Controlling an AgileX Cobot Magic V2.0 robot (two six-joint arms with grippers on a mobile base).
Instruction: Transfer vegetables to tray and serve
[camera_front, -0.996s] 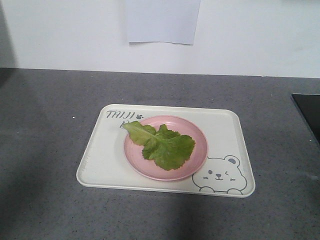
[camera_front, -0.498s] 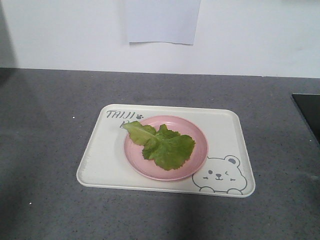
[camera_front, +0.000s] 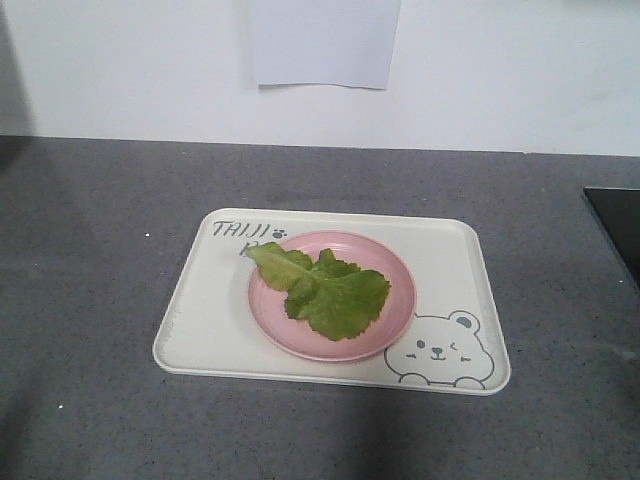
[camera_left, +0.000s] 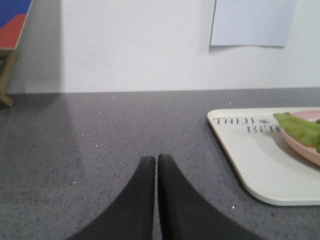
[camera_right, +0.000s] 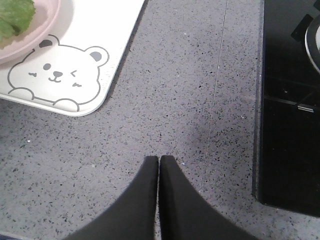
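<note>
A green frilly lettuce leaf (camera_front: 325, 288), the vegetables, lies on a round pink plate (camera_front: 395, 312) that stands on the cream-white tray (camera_front: 215, 320) with the bear drawing. In the left wrist view the tray (camera_left: 250, 160) is to the right, with a leaf tip (camera_left: 297, 127) on the plate's rim (camera_left: 300, 147). My left gripper (camera_left: 153, 159) is shut, empty, over the grey counter left of the tray. The right gripper (camera_right: 159, 159) is shut and empty too, above the counter right of the tray's bear corner (camera_right: 60, 75). Neither gripper shows in the front view.
A black cooktop (camera_right: 290, 115) lies flush in the counter at the right, its edge also in the front view (camera_front: 618, 225). A white wall with a paper sheet (camera_front: 325, 45) stands behind the counter. A wooden frame (camera_left: 6, 75) is at far left.
</note>
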